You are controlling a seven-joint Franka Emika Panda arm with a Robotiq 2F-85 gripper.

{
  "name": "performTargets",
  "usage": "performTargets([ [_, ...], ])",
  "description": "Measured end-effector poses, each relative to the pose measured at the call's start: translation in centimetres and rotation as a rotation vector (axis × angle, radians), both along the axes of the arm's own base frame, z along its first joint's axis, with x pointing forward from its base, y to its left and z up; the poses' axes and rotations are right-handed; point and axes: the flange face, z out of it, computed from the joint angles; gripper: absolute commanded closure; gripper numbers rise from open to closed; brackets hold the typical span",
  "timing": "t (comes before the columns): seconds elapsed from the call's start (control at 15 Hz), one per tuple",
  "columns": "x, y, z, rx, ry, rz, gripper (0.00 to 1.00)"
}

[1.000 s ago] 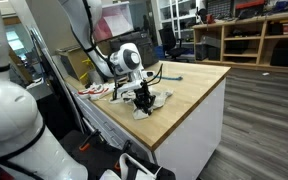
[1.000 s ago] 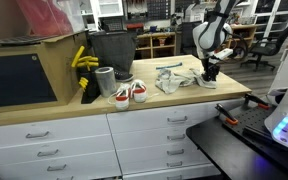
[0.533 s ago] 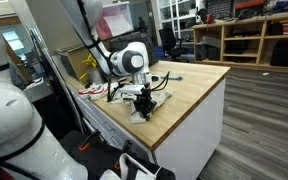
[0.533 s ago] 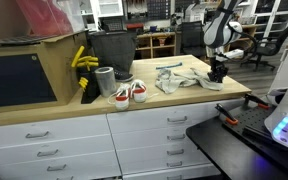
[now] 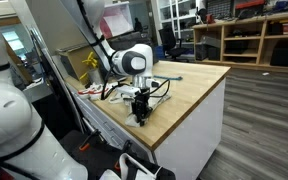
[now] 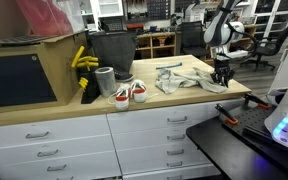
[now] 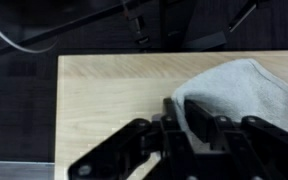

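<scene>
Bit of a view comparison from us: in an exterior view the gripper (image 6: 222, 79) hangs low over the end of the wooden countertop (image 6: 189, 99), right at the tip of the grey cloth (image 6: 182, 78) that lies crumpled across that half of the top. Only the wrist view gets us close. There the fingers (image 7: 199, 116) sit right at the cloth's edge, with bare wood beside them. It's dark and blurry though, so we can't tell if they're pinched on the fabric or parted. What the wrist view misses is the far end, where the sneakers (image 6: 129, 93), metal cup (image 6: 105, 80) and black bin (image 6: 110, 50) stand, all well apart from the gripper. The counter's end edge runs near the gripper, and there's open wood between cloth and sneakers.
</scene>
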Motion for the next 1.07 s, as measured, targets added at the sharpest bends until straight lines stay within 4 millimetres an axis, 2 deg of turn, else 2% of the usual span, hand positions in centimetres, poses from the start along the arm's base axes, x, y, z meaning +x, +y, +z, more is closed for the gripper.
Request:
performTargets([
  [0.4, -0.9, 0.7, -1.8, -0.033, 0.051, -0.203, 0.03],
  [0.67, -0.2, 1.8, -1.9, -0.095, 0.026, -0.303, 0.0],
  [0.87, 0.6, 3.4, -2.2, -0.114, 0.025, -0.287, 0.0],
  [1.07, 0.7, 3.6, -2.3, -0.115, 0.027, -0.282, 0.0],
])
